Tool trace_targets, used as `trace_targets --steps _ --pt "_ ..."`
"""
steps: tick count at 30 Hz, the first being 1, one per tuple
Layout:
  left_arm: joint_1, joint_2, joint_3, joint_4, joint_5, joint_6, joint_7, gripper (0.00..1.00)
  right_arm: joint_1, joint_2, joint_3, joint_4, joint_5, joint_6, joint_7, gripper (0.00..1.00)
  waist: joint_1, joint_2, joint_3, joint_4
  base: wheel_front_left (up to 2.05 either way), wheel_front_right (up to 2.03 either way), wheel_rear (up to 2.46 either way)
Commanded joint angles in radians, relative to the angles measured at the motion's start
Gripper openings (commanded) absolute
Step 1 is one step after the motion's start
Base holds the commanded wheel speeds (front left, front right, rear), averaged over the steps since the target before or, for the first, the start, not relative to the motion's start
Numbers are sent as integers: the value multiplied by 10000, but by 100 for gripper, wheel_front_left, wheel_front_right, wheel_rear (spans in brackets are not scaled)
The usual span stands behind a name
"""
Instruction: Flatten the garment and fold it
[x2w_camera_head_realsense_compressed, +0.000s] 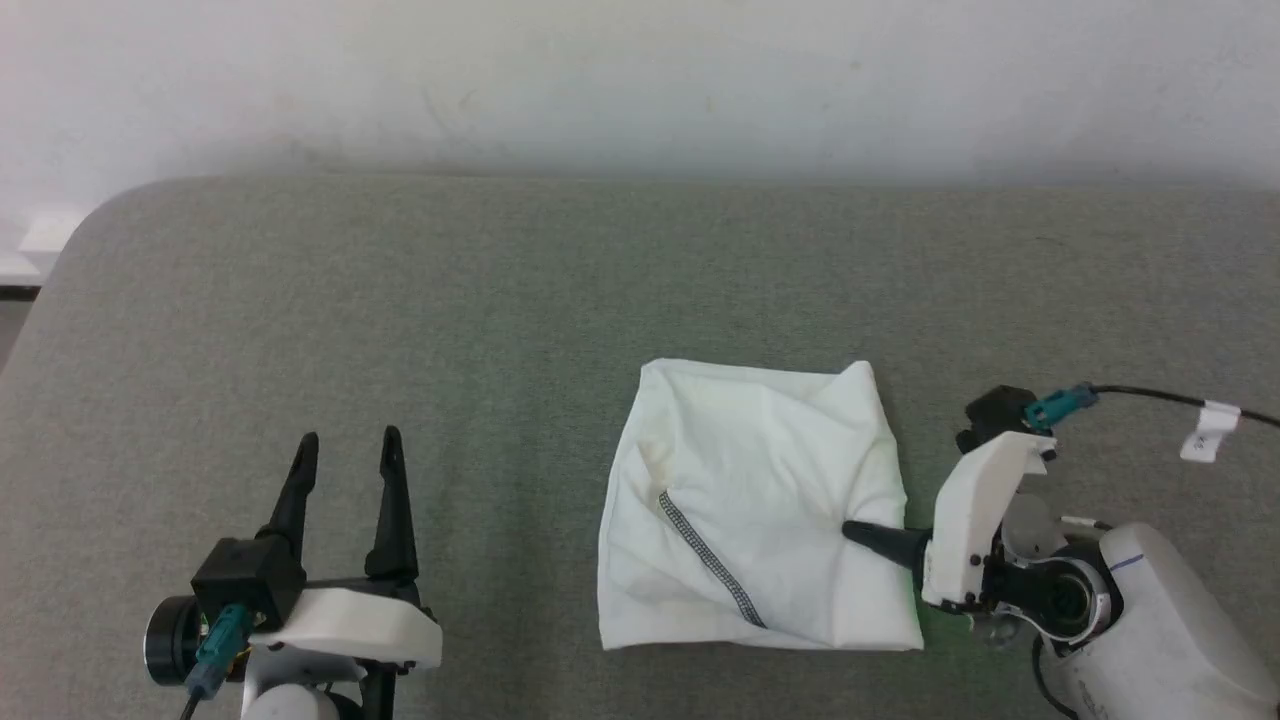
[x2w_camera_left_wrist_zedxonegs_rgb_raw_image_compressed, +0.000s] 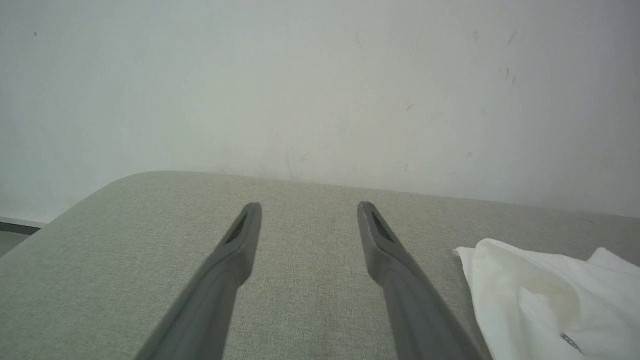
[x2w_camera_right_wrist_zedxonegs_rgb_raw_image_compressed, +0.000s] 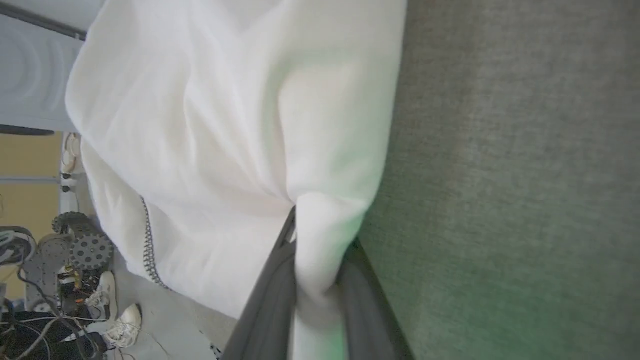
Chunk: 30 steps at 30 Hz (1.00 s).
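While the left pincer (x2w_camera_head_realsense_compressed: 348, 440) hovers wide and well apart, the right pincer (x2w_camera_head_realsense_compressed: 852, 530) pinches the right edge of the folded shirt (x2w_camera_head_realsense_compressed: 760, 470).

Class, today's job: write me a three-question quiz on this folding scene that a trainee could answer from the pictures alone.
1. True or false: the left gripper holds the garment.
2. Choose one: the right gripper pinches the garment near A) its right edge, B) its left edge, C) its far-left corner.
3. Fill the gap: the garment lies to the left gripper's ____ side.

Key: 1 false; 2 A; 3 right.
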Motion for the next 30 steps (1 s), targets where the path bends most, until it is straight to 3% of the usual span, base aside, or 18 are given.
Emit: trace_targets --steps 1,7,13,21,30 --pt "32 -46 44 23 77 -64 -46 100 34 -344 403 -267 -284 -9 -155 0 -1 1 -136 -245 0 0 0" --pt "212 -84 110 -48 115 -115 -47 100 176 -2127 2409 -1844 -1659 -9 -638 0 -1 1 -248 -1180 0 0 0" --pt "177 -81 133 -288 215 -145 -47 100 123 -3652 3251 -2765 -3100 -9 -761 0 -1 1 90 -2417 0 0 0" --pt "-527 112 -118 -654 499 -287 2 100 -422 -4737 2916 -1921 -3760 -9 -1244 0 -1 1 1324 -3703 0 0 0" --pt "-1895 337 -574 -1067 874 -512 307 100 -1521 -4790 1232 707 -4324 -9 -3048 0 -1 1 3061 -3844 0 0 0"
